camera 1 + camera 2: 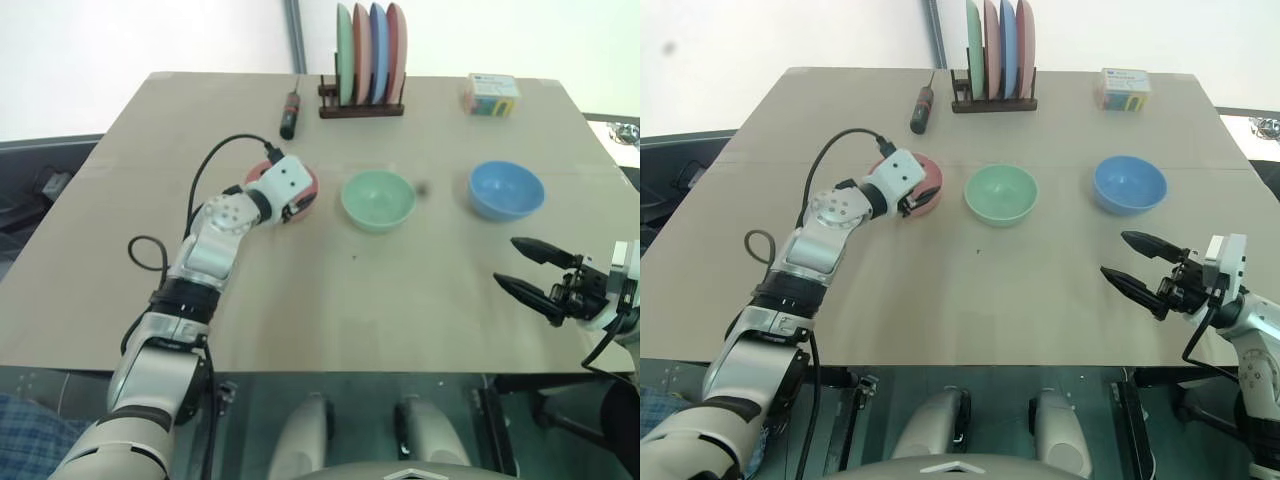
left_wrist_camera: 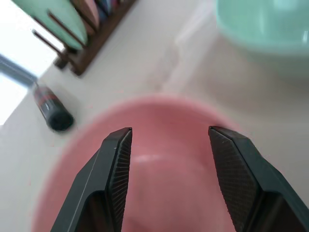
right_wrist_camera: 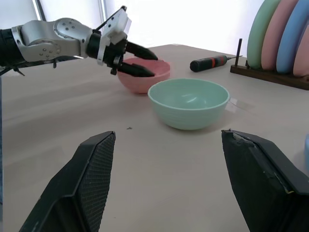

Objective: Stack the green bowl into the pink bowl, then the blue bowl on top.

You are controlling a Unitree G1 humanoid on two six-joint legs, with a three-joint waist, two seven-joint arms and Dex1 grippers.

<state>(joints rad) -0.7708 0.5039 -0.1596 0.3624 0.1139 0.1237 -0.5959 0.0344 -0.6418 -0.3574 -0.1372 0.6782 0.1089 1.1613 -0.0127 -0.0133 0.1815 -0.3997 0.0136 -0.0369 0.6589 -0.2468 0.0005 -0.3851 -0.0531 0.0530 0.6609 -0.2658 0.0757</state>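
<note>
From the head camera, you see the left claw [image 1: 908,203] over the pink bowl [image 1: 926,186], fingers apart, gripping nothing. The green bowl [image 1: 1001,193] sits just right of it, the blue bowl [image 1: 1129,184] farther right; open bench [image 1: 970,300] lies nearer you. Your right claw [image 1: 1137,262] gapes empty near the bench's right edge. In the left wrist view, the pink bowl's rim lies under the spread fingers [image 2: 118,164].

No legible text, brand, number or sign is found. The small box [image 1: 490,96] at the far right of the tabletop [image 1: 330,290] carries coloured printing on its faces, but none of it can be read. The dark tool [image 1: 290,114] bears a red band without lettering.
</note>
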